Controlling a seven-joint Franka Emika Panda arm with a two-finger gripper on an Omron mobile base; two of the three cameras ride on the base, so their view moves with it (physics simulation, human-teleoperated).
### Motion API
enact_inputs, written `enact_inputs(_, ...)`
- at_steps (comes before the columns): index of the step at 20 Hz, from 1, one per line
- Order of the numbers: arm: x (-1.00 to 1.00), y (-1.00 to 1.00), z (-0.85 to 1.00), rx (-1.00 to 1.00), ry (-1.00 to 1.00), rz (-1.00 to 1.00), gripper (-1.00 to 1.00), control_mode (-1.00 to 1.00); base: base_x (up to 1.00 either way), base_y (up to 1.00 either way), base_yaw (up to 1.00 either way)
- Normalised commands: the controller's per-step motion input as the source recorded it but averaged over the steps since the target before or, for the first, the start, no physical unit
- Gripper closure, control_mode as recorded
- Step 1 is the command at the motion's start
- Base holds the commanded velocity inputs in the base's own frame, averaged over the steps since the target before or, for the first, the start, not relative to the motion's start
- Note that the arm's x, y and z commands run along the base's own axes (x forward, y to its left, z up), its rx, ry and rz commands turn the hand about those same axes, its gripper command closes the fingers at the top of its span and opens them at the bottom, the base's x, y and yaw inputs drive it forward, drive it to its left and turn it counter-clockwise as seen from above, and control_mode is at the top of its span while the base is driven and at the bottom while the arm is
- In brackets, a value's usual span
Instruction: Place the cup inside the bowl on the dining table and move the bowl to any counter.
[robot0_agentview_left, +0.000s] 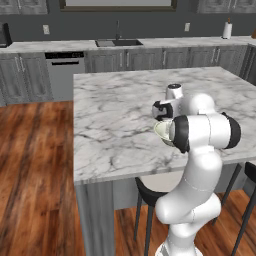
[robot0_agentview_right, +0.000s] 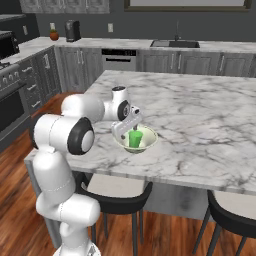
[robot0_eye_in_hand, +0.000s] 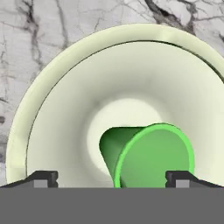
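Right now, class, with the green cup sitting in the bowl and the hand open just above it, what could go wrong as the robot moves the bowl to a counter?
1. The hand hangs open close around the cup; lifting away carelessly might knock it over.
2. The bowl is wide and shallow, so a rim grip may slip or tilt, spilling the cup.
3. The bowl sits some way in from the table edge; only a big shove could push it off.

Bright green cup (robot0_eye_in_hand: 148, 153), pale cream bowl (robot0_eye_in_hand: 65, 87), grey-veined white dining table (robot0_agentview_right: 210, 130)

The white arm (robot0_agentview_right: 65, 135) is folding forward at the elbow. The gripper (robot0_eye_in_hand: 112, 177) is pointing downward. Its fingers (robot0_eye_in_hand: 43, 178) are standing wide apart, gripping nothing.
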Motion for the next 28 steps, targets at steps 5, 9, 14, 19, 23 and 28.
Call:
enact_inputs(5,0.00,0.00,0.52,0.00,-0.02,-0.05,-1.00,-1.00,0.00,0.00,0.00)
enact_inputs(9,0.00,0.00,0.36,0.00,-0.01,-0.15,-1.00,-1.00,0.00,0.00,0.00)
enact_inputs(14,0.00,0.00,0.13,0.00,0.00,-0.27,-1.00,-1.00,0.00,0.00,0.00)
enact_inputs(19,0.00,-0.01,0.01,0.01,0.00,-0.35,-1.00,-1.00,0.00,0.00,0.00)
enact_inputs(23,0.00,-0.18,0.00,0.09,0.00,-0.39,-1.00,-1.00,0.00,0.00,0.00)
enact_inputs(28,0.00,-0.37,0.00,0.17,0.00,-0.40,-1.00,-1.00,0.00,0.00,0.00)
